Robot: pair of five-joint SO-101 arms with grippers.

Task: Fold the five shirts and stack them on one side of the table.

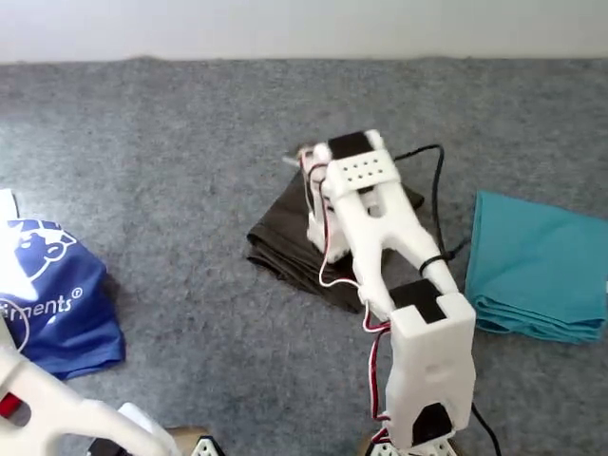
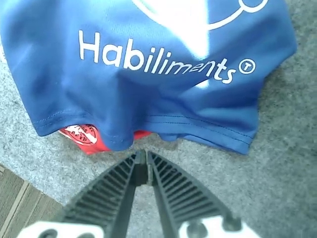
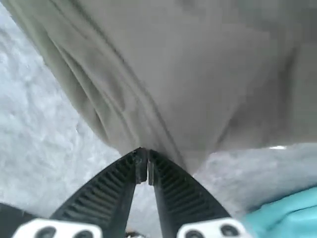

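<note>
A dark brown shirt point(image 1: 290, 237) lies folded in the middle of the grey table. My right arm point(image 1: 380, 228) stretches over it. In the right wrist view my right gripper point(image 3: 142, 166) is shut on the edge of the dark brown shirt point(image 3: 198, 74), whose folds run together at the fingertips. A blue printed shirt point(image 1: 47, 304) lies at the table's left side. My left gripper point(image 2: 141, 163) is shut and empty just short of the hem of the blue shirt point(image 2: 148, 64). A red shirt point(image 2: 81, 136) peeks out from under it. A teal shirt point(image 1: 537, 266) lies folded at the right.
Grey felt point(image 1: 171, 142) covers the table, with open room at the back and in the front middle. A black cable point(image 1: 437, 190) loops beside the right arm. The table's edge and a wooden floor point(image 2: 20, 208) show in the left wrist view.
</note>
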